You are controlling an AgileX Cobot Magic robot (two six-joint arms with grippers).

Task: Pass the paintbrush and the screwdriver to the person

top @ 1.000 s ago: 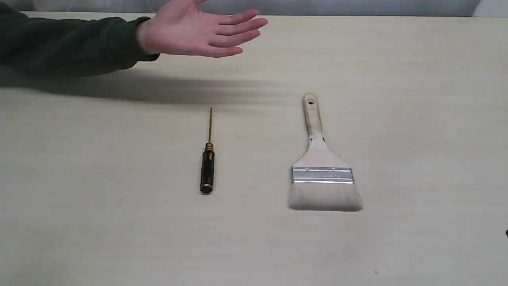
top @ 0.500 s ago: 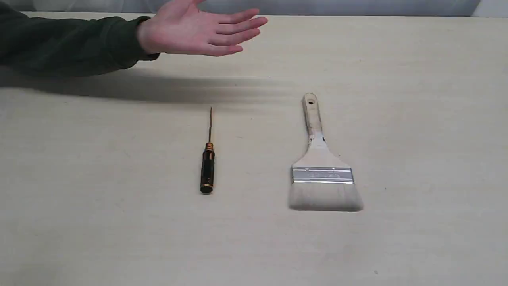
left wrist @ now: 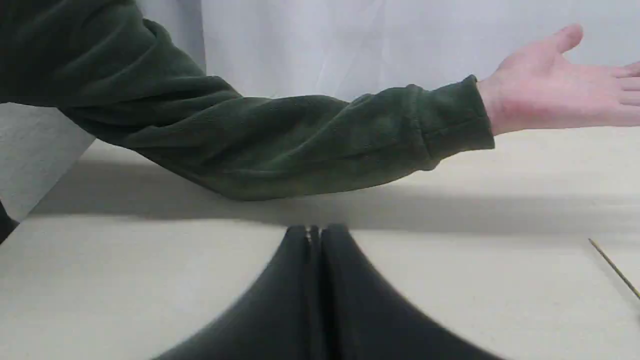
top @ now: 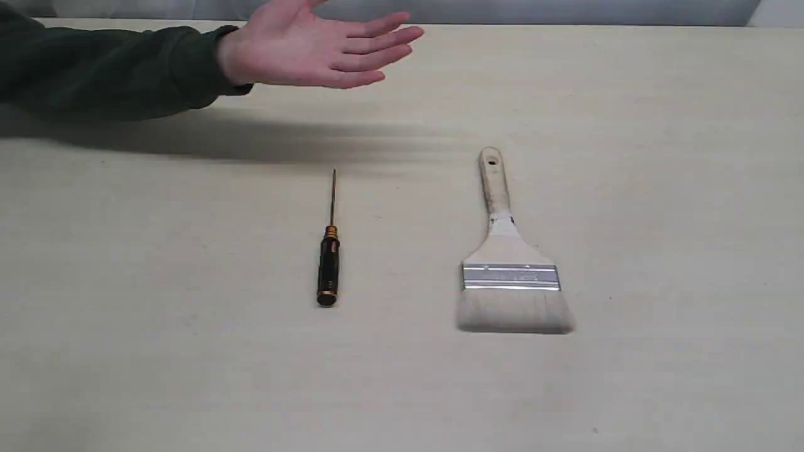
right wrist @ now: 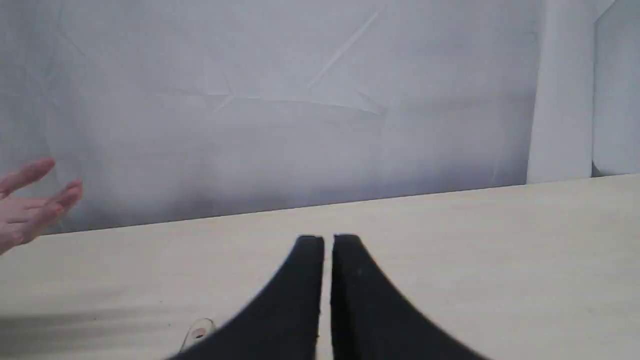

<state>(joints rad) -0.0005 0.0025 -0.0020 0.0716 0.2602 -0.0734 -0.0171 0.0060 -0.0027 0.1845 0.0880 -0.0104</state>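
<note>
The screwdriver (top: pixel 328 267) lies on the table left of centre, black handle nearer the camera and thin shaft pointing away. To its right lies the paintbrush (top: pixel 509 276), bristles near and holed handle tip far. The person's hand (top: pixel 314 50) hovers palm up over the far left of the table, in a dark green sleeve. Neither gripper shows in the exterior view. My left gripper (left wrist: pixel 315 231) is shut and holds nothing, well above the table with the sleeve farther off beyond it and the screwdriver's shaft (left wrist: pixel 612 267) off to one side. My right gripper (right wrist: pixel 327 240) is shut and holds nothing, with the brush's handle tip (right wrist: pixel 199 332) beside it.
The pale wooden table (top: pixel 659 157) bears only the two tools. A white cloth backdrop (right wrist: pixel 300 100) hangs behind its far edge. The person's sleeve (left wrist: pixel 280 145) stretches across the far left, casting a broad shadow on the table.
A small dark bit at the right edge of the exterior view one second ago is gone. The hand and both tools have stayed in place.
</note>
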